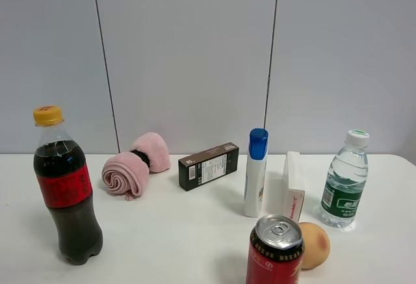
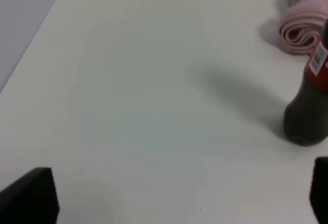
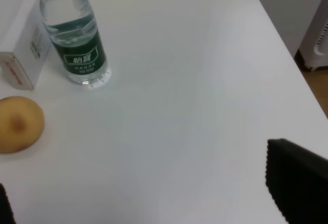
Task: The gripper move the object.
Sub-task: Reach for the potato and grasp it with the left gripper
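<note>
Peach (image 1: 314, 245): lies on table (image 1: 162, 232), front right; yellow-orange with a reddish blush patch on its right side.
Peach neighbours: just right of can (image 1: 275, 253), partly hidden behind it, contact not determinable; white box (image 1: 294, 190) just behind; water bottle (image 1: 344, 179) near, right rear; clear gap to box and bottle in right wrist view.
Right gripper (image 3: 138, 188): jaws spread wide, nothing between them; hovers over bare table, near peach, not touching it.
Left gripper (image 2: 177, 188): jaws spread wide, empty; hovers over bare table, cola bottle (image 2: 306, 106) close to one finger, towel (image 2: 302, 24) beyond it.
Cola bottle: upright, front left; yellow cap, red label, dark liquid.
Towel: pink, two rolls touching, behind cola bottle toward wall.
Dark box (image 1: 208, 166): lies on a long side, mid-table, between towel and tube (image 1: 255, 173).
Tube: upright, white body, blue cap, just left of white box.
White box: stands on a narrow side, red print on front end.
Can: red, upright, silver top with pull tab, lower part cut off by frame edge.
Water bottle: upright, clear, white cap, green label.
</note>
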`<state>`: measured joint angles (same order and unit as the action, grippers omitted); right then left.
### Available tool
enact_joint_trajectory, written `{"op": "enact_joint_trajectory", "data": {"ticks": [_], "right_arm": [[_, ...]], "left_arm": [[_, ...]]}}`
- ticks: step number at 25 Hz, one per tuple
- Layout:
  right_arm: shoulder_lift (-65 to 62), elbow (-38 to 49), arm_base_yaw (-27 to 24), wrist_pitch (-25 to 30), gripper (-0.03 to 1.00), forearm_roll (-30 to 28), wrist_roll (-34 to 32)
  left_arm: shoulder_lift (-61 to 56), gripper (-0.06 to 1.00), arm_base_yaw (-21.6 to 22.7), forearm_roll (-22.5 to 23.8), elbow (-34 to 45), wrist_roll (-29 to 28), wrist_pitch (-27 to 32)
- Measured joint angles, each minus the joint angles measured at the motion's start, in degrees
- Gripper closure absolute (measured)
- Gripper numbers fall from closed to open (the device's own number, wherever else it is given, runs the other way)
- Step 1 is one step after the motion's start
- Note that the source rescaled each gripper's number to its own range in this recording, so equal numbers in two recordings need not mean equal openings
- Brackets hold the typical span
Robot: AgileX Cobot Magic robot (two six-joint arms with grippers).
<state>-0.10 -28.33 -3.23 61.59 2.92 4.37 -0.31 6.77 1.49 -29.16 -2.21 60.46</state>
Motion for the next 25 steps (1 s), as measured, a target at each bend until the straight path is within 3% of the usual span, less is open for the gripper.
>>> {"op": "enact_joint_trajectory", "data": {"ticks": [22,25], "right_arm": [[0.0,0.0,0.0,0.0,-0.03,0.0,0.0],[0.0,0.0,0.0,0.0,-0.03,0.0,0.0]], "left_arm": [[0.1,-0.05,0.0,0.0,0.0,0.0,0.0],[4.1,-0.05,0.0,-1.1,-2.4,0.0,0.2]]}}
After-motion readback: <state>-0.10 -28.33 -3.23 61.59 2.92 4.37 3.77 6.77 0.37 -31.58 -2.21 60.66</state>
